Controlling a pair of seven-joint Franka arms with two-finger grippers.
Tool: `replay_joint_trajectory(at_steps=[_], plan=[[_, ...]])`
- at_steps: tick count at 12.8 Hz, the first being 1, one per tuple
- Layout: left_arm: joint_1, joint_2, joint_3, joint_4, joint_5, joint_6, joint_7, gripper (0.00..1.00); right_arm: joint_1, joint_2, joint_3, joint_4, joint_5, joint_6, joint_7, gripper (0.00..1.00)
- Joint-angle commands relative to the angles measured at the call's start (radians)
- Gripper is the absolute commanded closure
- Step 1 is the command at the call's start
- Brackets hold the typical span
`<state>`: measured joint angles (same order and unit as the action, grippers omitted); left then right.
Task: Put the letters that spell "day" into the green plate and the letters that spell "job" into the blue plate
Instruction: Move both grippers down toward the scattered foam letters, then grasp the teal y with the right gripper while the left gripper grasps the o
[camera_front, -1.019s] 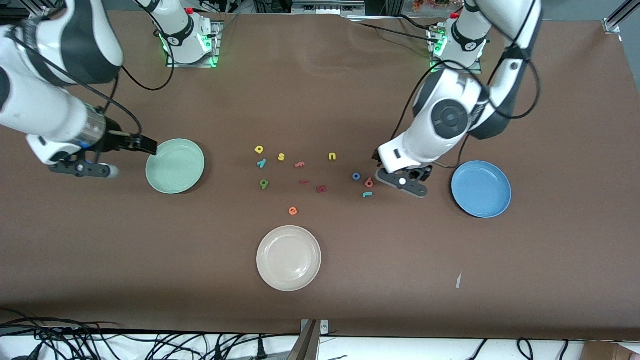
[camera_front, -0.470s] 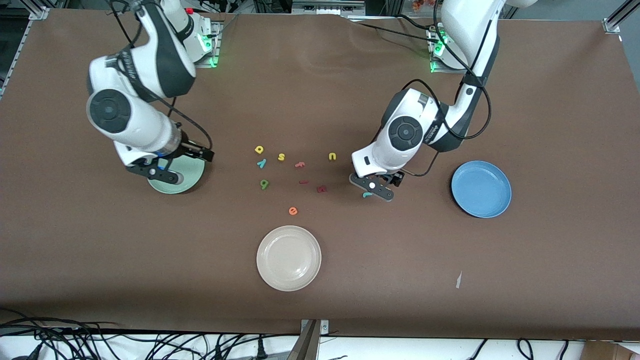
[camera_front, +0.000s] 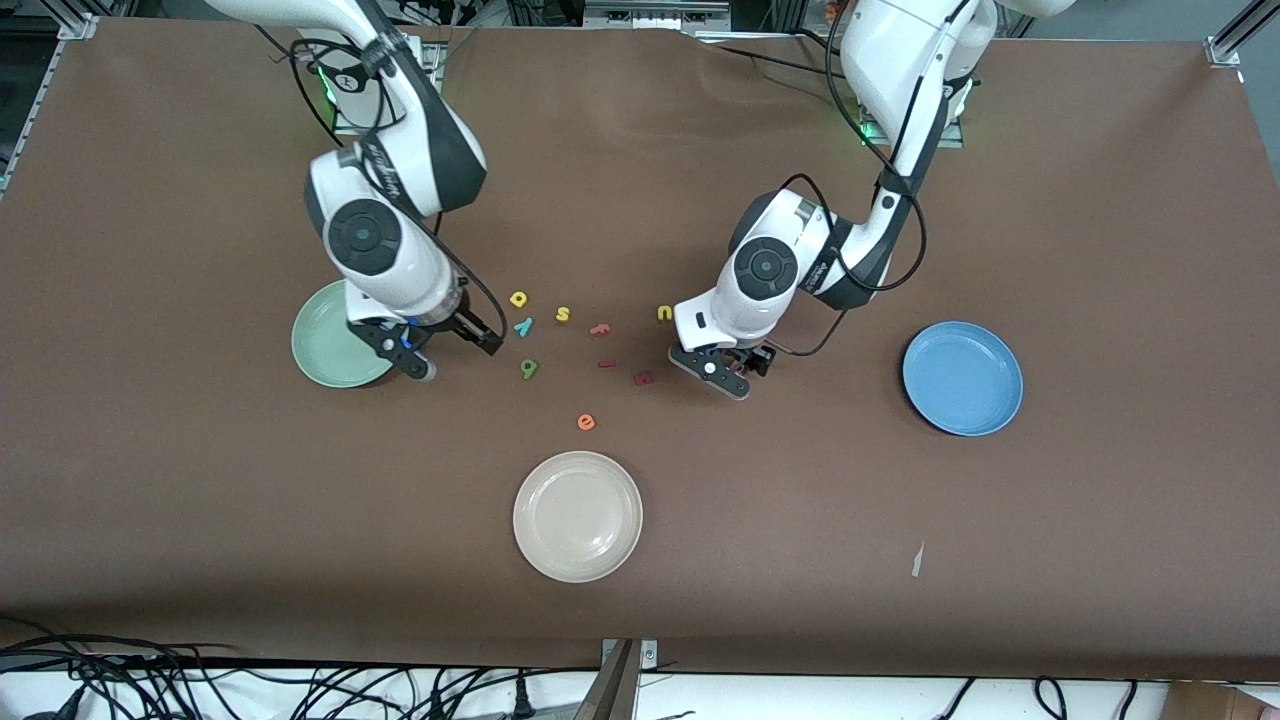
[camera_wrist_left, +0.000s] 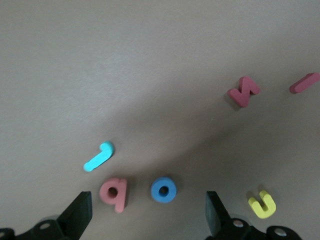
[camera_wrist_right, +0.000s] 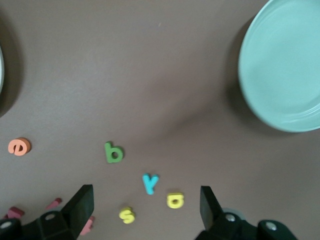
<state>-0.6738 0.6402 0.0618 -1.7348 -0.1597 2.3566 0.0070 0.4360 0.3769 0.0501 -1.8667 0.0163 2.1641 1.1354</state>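
The yellow "d" (camera_front: 518, 298), teal "y" (camera_front: 523, 326) and dark green "b" (camera_front: 528, 369) lie flat on the desk, near the pale green plate (camera_front: 325, 345). The teal "j" (camera_wrist_left: 98, 156), pinkish-red "b" (camera_wrist_left: 114, 193) and blue "o" (camera_wrist_left: 163, 189) lie close together, well apart from the blue plate (camera_front: 962, 378).

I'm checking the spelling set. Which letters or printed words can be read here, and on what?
yellow "d"
teal "y"
green "b", turned about
yellow "s"
yellow "u"
orange "e"
teal "j"
pink "b"
blue "o"
All are loose foam letters lying on the table.
dark red letters: cannot be read for sure.
No other print is readable.
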Motion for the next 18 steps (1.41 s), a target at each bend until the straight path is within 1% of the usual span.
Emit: replay_joint_trajectory(at_steps=[1, 2, 4, 5, 7, 8, 10, 13, 15, 16, 17, 18], plan=[[-0.030, 0.038, 0.020, 0.027, -0.024, 0.013, -0.004, 0.00, 0.029, 0.016, -0.006, -0.060, -0.012, 0.083, 0.050, 0.21], [-0.042, 0.044, 0.020, 0.044, -0.023, 0.016, -0.010, 0.00, 0.049, 0.022, -0.006, -0.075, -0.010, 0.095, 0.052, 0.27], [-0.050, 0.052, 0.020, 0.047, -0.020, 0.018, -0.030, 0.00, 0.062, 0.034, -0.006, -0.107, -0.010, 0.138, 0.069, 0.28], [-0.050, 0.053, 0.020, 0.046, -0.018, 0.018, -0.030, 0.00, 0.070, 0.040, -0.006, -0.124, -0.010, 0.169, 0.076, 0.31], [-0.052, 0.064, 0.018, 0.043, -0.018, 0.020, -0.030, 0.00, 0.076, 0.057, -0.006, -0.150, -0.010, 0.224, 0.078, 0.32], [-0.052, 0.072, 0.018, 0.044, -0.018, 0.020, -0.030, 0.00, 0.079, 0.078, -0.006, -0.155, -0.010, 0.241, 0.080, 0.34], [-0.052, 0.081, 0.020, 0.040, -0.018, 0.030, -0.030, 0.00, 0.090, 0.123, -0.006, -0.155, -0.010, 0.287, 0.083, 0.34], [-0.052, 0.076, 0.018, 0.035, -0.021, 0.030, -0.033, 0.00, 0.101, 0.145, -0.006, -0.155, -0.003, 0.327, 0.096, 0.35], [-0.052, 0.076, 0.018, 0.034, -0.021, 0.030, -0.033, 0.00, 0.105, 0.145, -0.006, -0.155, -0.003, 0.327, 0.109, 0.45], [-0.052, 0.076, 0.018, 0.034, -0.021, 0.030, -0.033, 0.00, 0.105, 0.145, -0.006, -0.154, -0.003, 0.327, 0.109, 0.47], [-0.055, 0.075, 0.018, 0.034, -0.021, 0.029, -0.033, 0.00, 0.105, 0.148, -0.006, -0.155, -0.006, 0.326, 0.109, 0.50], [-0.061, 0.073, 0.018, 0.034, -0.021, 0.024, -0.033, 0.00, 0.105, 0.154, -0.006, -0.154, -0.007, 0.327, 0.109, 0.51]])
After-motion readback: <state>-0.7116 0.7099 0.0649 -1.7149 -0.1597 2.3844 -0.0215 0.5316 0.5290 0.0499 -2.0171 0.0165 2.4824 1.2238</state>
